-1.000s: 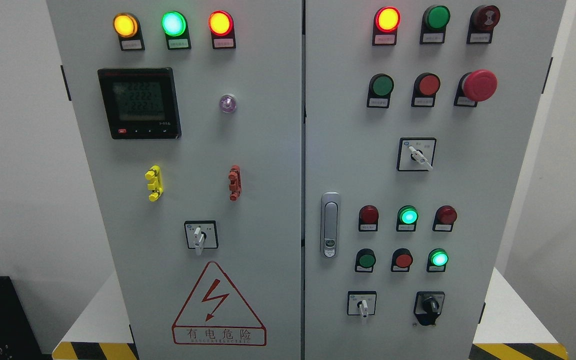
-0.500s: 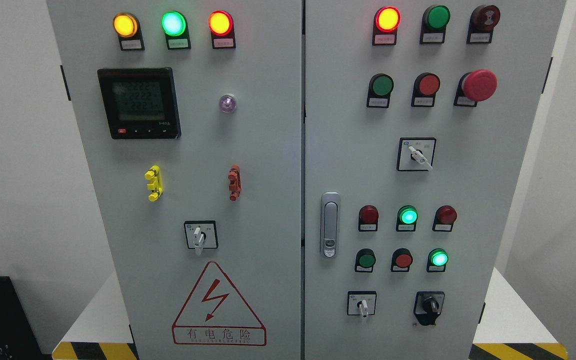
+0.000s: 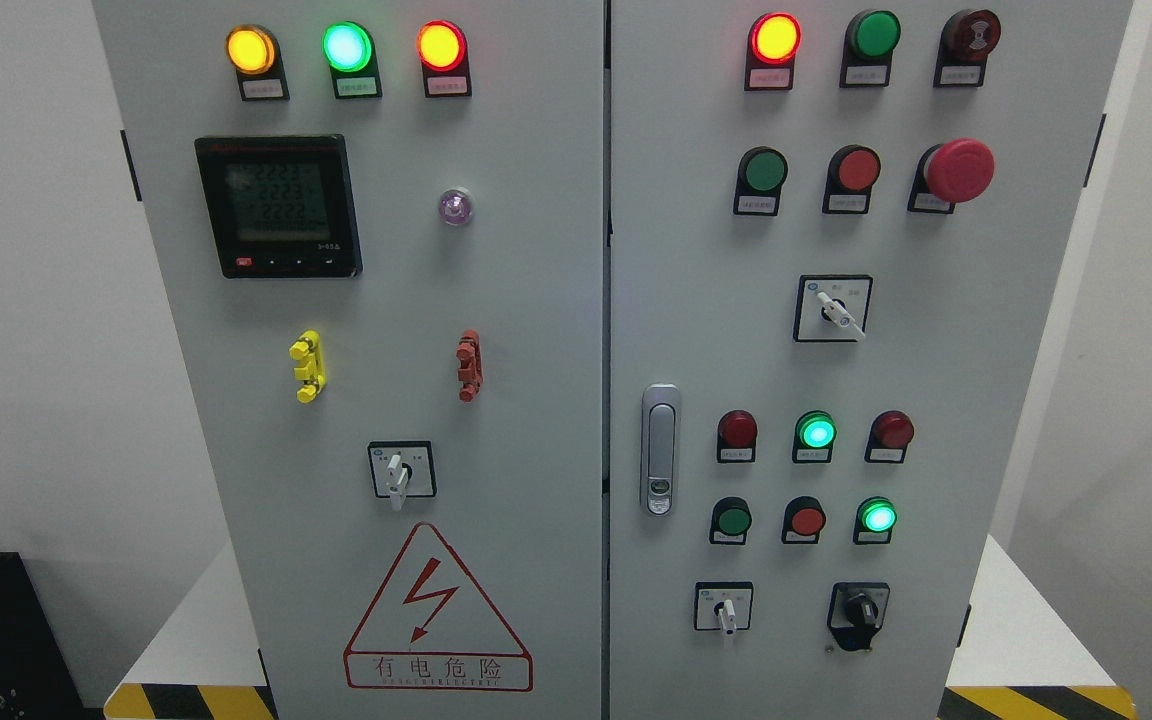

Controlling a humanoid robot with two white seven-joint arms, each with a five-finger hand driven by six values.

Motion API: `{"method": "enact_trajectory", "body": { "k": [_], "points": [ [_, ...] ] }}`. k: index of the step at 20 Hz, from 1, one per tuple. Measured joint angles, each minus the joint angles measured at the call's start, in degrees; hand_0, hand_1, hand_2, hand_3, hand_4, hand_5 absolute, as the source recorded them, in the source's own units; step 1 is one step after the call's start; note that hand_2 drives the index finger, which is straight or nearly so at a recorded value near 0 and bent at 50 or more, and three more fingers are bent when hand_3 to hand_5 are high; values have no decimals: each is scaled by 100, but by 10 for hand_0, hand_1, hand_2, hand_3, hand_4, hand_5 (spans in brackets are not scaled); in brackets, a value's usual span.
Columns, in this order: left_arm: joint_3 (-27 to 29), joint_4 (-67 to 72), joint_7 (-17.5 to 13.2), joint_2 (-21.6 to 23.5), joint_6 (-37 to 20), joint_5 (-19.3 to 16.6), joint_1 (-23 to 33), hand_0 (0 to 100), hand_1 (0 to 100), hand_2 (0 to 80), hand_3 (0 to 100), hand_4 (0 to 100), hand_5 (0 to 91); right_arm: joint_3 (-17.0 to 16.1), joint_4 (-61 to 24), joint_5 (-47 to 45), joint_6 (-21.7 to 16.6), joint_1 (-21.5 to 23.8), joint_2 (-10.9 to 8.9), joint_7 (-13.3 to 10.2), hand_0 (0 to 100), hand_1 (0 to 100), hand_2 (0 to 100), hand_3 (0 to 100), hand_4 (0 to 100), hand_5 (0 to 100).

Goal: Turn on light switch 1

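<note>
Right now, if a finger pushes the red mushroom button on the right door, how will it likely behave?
The red mushroom button probably travels straight in; its broad domed cap stands proud. It likely feels rigid, panel-mounted on the grey cabinet door.

We count two cabinet doors (image 3: 536,300), side by side. On them we find six lit lamps (image 3: 250,50): one amber, two red, three green. We count nine unlit round buttons and lamps (image 3: 764,171), one red mushroom button (image 3: 958,170), three white-handled rotary switches (image 3: 397,478), one black knob (image 3: 859,609), one digital meter (image 3: 278,205), one door latch (image 3: 660,449) and one warning triangle (image 3: 436,610).
</note>
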Motion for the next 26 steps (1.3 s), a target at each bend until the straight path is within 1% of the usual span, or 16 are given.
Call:
{"method": "enact_trajectory", "body": {
  "k": [3,5,6,9,10,12,15,20,26],
  "points": [
    [-89,-232,303,-87,496,-161,-384,222,600,379,667,817,745,0,0,0,0,0,0,0,307,0,0,0,0,0],
    [-136,-355,403,-139,757,-239,-620,175,644,413,701,835,760,0,0,0,0,0,0,0,307,0,0,0,0,0],
    [-156,-409,440,-162,853,-270,-721,158,664,430,752,853,783,0,0,0,0,0,0,0,307,0,0,0,0,0],
    [-208,-543,670,-253,1189,-433,-1033,138,685,455,813,873,823,0,0,0,0,0,0,0,307,0,0,0,0,0],
    [-222,-581,740,-295,1263,-469,-1142,135,691,460,818,879,827,0,0,0,0,0,0,0,307,0,0,0,0,0],
    [-248,-645,846,-385,1505,-551,-1304,125,706,477,835,897,869,0,0,0,0,0,0,0,307,0,0,0,0,0],
    [-276,-719,992,-508,1795,-703,-1585,110,712,476,837,898,871,0,-1,0,0,0,0,0,308,0,0,0,0,0],
    [-310,-802,1259,-669,2008,-856,-1915,84,722,485,834,895,868,0,0,0,0,0,0,0,308,0,0,0,0,0],
    [-335,-852,1353,-819,2192,-1070,-2154,70,728,495,826,896,868,0,0,0,0,0,0,0,308,0,0,0,0,0]
  ]
}}
